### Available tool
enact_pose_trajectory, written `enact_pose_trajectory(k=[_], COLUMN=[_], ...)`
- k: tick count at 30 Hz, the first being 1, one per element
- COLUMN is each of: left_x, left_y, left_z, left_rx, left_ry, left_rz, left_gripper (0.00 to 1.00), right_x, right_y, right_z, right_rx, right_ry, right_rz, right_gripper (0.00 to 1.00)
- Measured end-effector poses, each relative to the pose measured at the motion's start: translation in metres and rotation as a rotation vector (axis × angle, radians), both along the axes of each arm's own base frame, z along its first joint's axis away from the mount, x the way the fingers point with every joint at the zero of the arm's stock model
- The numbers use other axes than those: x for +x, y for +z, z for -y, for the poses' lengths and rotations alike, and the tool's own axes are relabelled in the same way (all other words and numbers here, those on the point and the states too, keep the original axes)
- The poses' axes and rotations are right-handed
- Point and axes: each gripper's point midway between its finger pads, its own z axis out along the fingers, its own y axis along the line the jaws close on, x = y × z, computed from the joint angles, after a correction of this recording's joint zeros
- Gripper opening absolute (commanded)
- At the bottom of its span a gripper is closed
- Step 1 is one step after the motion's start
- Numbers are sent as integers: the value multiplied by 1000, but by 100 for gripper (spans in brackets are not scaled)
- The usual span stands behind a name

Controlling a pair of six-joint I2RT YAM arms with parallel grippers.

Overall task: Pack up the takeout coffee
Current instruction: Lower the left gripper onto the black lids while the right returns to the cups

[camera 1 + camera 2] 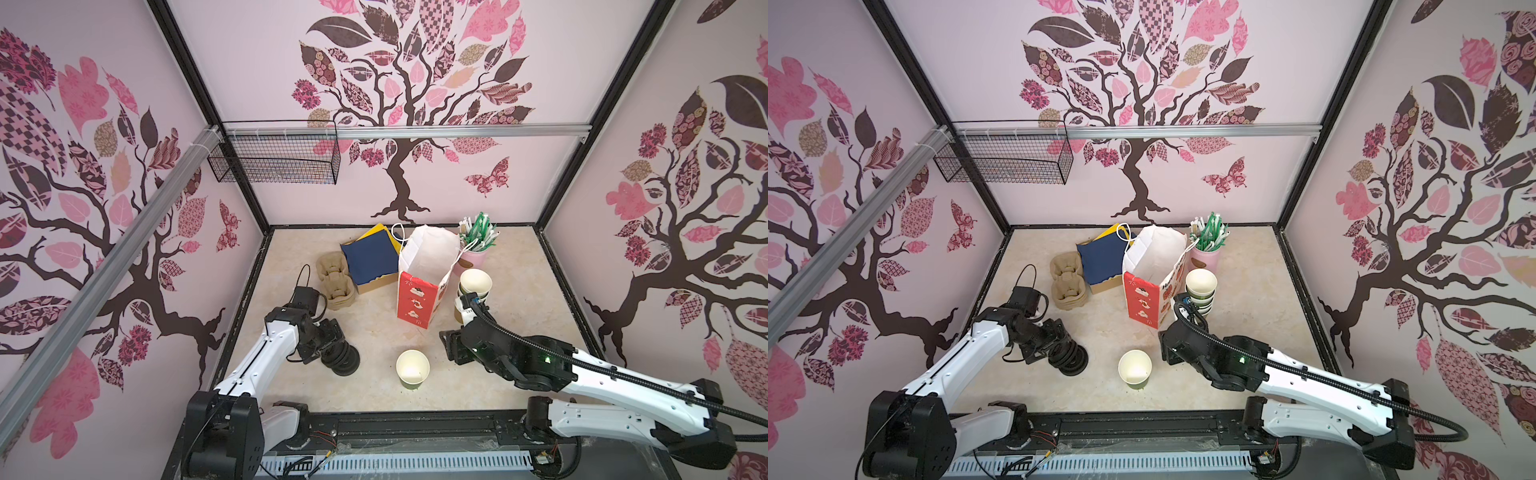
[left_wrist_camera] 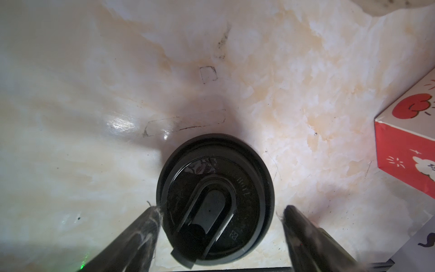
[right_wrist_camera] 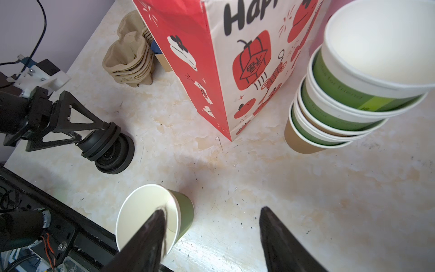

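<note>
No takeout coffee with a lid on is in view. A lone lidless green paper cup [image 1: 412,369] [image 1: 1134,368] [image 3: 150,216] stands upright near the table's front. A leaning stack of black sip lids [image 1: 345,360] [image 1: 1073,361] [image 3: 110,153] sits to its left. My left gripper [image 1: 332,353] [image 2: 220,208] is open and straddles the top lid [image 2: 215,195]. One of its fingers [image 2: 153,212] touches the lid's rim and the other stands off it. My right gripper [image 1: 448,344] [image 3: 211,212] hovers open just right of the lone cup, with only bare table between its fingers.
An open red-and-white paper bag [image 1: 419,291] [image 3: 223,58] stands mid-table. Beside it on the right are nested lidless cups [image 1: 473,286] [image 3: 353,94]. Behind are a pink cup of straws [image 1: 476,245], a box of blue napkins [image 1: 372,257] and stacked pulp carriers [image 1: 336,282] [image 3: 131,61].
</note>
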Motion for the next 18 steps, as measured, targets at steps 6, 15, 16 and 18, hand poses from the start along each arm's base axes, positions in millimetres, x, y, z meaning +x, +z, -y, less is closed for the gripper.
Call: enact_pose_trajectory(k=[6,15,16,18], left_x=[2,5,5,5], left_y=[-1,-7,-7,-8], left_z=[0,1,1,1], left_rx=[1,2,2,-1], left_ry=[-2,-6,-6,-9], left_rz=[3,-10,-12,-16], left_gripper=[79,76,76,75], right_x=[0,0,0,0], right_y=[0,-1,-2,-2], right_z=[0,0,-1,-1], right_rx=[0,-4,-5,-5], right_ry=[0,-1,-1,-1], right_rz=[0,-2,-2,-3], right_gripper=[67,68,67,67])
